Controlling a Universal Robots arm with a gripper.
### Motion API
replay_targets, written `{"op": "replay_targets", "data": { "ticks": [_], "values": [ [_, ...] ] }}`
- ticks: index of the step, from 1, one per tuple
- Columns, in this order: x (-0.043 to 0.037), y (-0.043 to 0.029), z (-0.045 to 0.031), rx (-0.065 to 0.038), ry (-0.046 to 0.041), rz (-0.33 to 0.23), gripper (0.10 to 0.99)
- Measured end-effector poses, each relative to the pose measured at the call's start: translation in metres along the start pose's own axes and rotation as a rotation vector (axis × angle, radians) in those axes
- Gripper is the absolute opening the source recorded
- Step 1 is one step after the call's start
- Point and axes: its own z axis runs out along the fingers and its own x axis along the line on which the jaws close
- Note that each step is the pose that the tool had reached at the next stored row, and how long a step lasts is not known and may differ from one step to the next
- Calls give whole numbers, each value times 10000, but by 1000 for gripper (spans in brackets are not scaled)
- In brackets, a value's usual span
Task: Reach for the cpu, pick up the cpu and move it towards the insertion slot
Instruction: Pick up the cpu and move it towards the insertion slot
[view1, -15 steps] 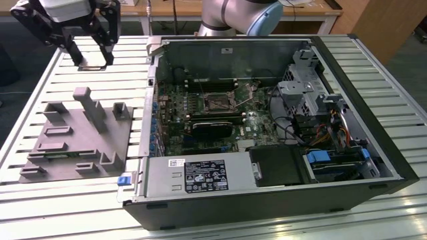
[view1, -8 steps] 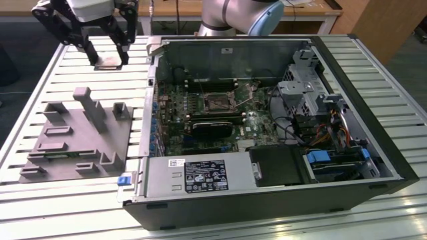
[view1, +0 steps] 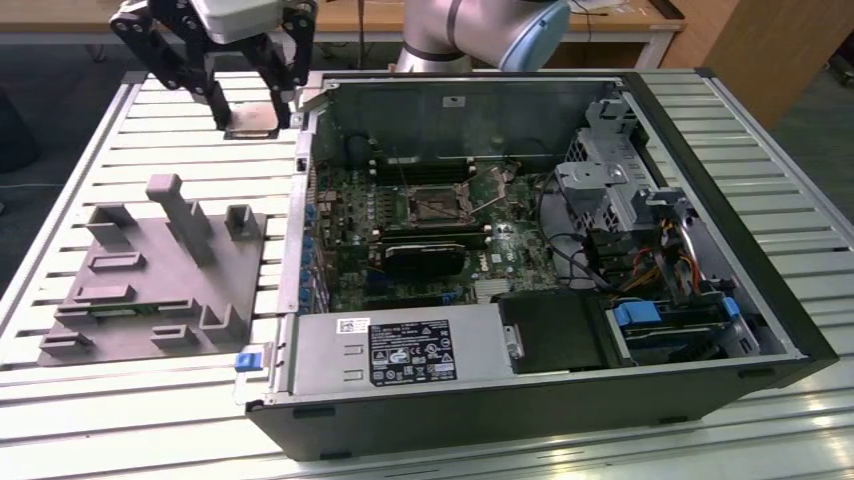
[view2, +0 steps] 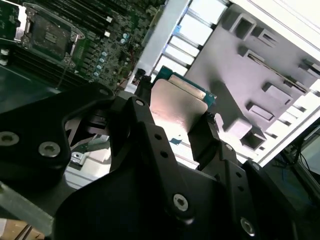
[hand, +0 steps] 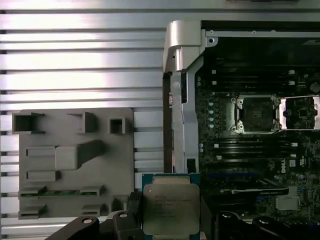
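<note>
My gripper (view1: 251, 105) has its fingers pinching the cpu (hand: 171, 208) by two opposite edges, lifted clear of the tray (view1: 147, 275), just outside the case wall (view1: 304, 200), the slot (view1: 438, 203) lying beyond that wall.

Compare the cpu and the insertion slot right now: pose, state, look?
The cpu is held between the gripper fingers above the slatted table; the insertion slot sits fixed on the green board inside the case. The cpu shows a shiny metal top; the insertion slot is dark and empty, its frame flipped open. Both are square.
</note>
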Motion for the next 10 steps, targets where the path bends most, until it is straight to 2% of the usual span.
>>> {"op": "replay_targets", "data": {
  "ticks": [10],
  "values": [
    [-422, 18, 15, 2, 46, 2, 541]
  ]
}}
